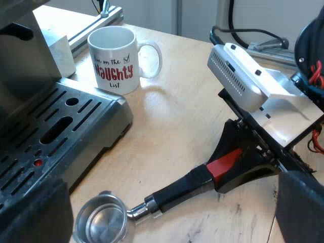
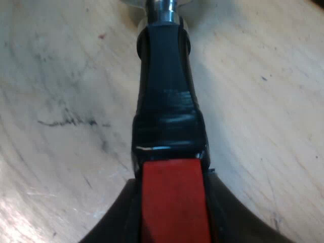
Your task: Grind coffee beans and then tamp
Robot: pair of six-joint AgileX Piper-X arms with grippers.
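The mug (image 1: 114, 61) stands upright on the desk (image 1: 182, 121), near the espresso machine (image 1: 55, 126); what shows of its interior is plain white. The holder (image 1: 177, 190) lies on the desk, its basket bare metal. The right gripper (image 2: 173, 217) has its jaws pinching the handle's red end, with the basket at their 12 o'clock. The left gripper (image 1: 169, 205) has its jaws spread wide; the basket lies between them, touching neither.

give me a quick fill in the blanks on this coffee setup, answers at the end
1. The right gripper has its jaws shut on the ___ end of the handle of the metal holder.
2. The metal holder's basket is ___ of coffee.
3. The mug stands ___ on the table beside the espresso machine.
4. The left gripper has its jaws ___, holding nothing.
Missing words: red, empty, upright, open.
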